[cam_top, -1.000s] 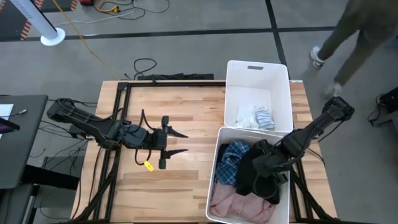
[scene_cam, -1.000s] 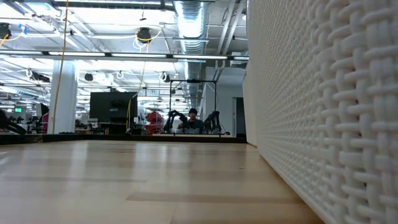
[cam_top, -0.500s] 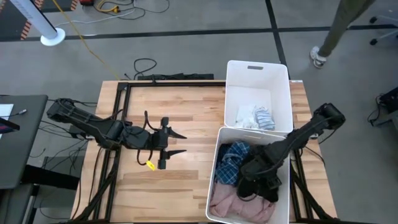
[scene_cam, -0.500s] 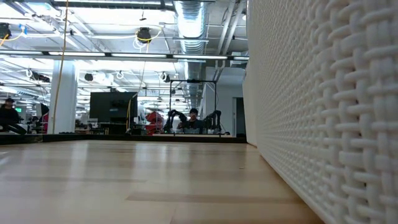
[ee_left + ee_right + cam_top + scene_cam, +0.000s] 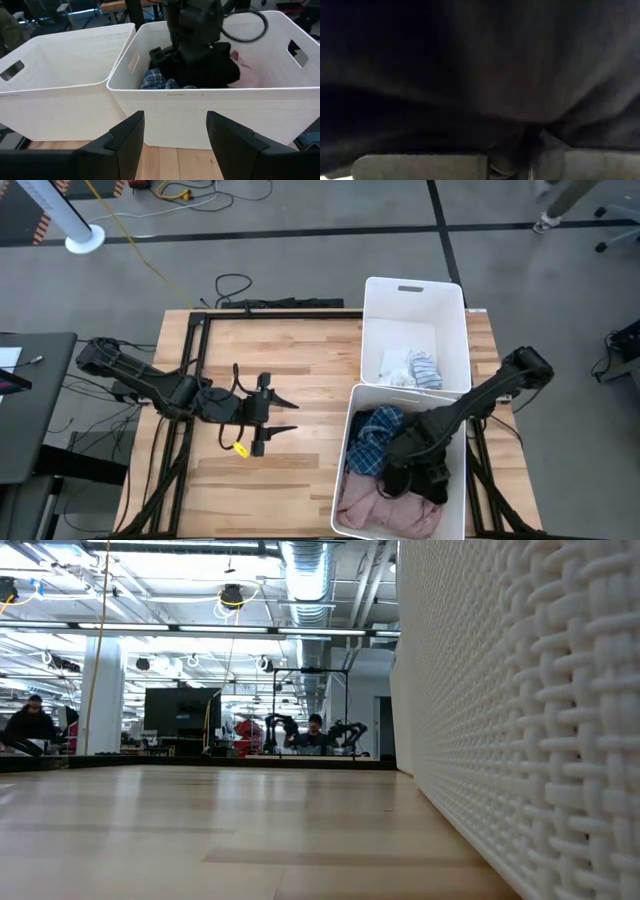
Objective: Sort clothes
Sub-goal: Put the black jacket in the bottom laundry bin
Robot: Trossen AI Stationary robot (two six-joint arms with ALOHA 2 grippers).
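The clothes lie in two white bins. In the near bin (image 5: 345, 480) a blue plaid shirt (image 5: 372, 438), a black garment (image 5: 432, 478) and a pink one (image 5: 385, 505) are piled together. White and striped socks (image 5: 410, 368) lie on the floor of the far bin (image 5: 415, 288). My right gripper (image 5: 400, 463) points down into the near bin, sunk in the black garment (image 5: 207, 70); its wrist view shows only dark cloth. My left gripper (image 5: 280, 414) hovers open above the bare tabletop, left of the bins, with nothing between its fingers.
The two bins stand side by side along the table's right part; the near bin's woven wall (image 5: 520, 720) fills the right of the low view. A small yellow tag (image 5: 240, 447) hangs on the cable of my left gripper. Bare tabletop (image 5: 300, 350) stretches left of the bins.
My right gripper has gone down into the near bin, tipping more steeply downward, and now sits in the black garment. My left arm has kept its place.
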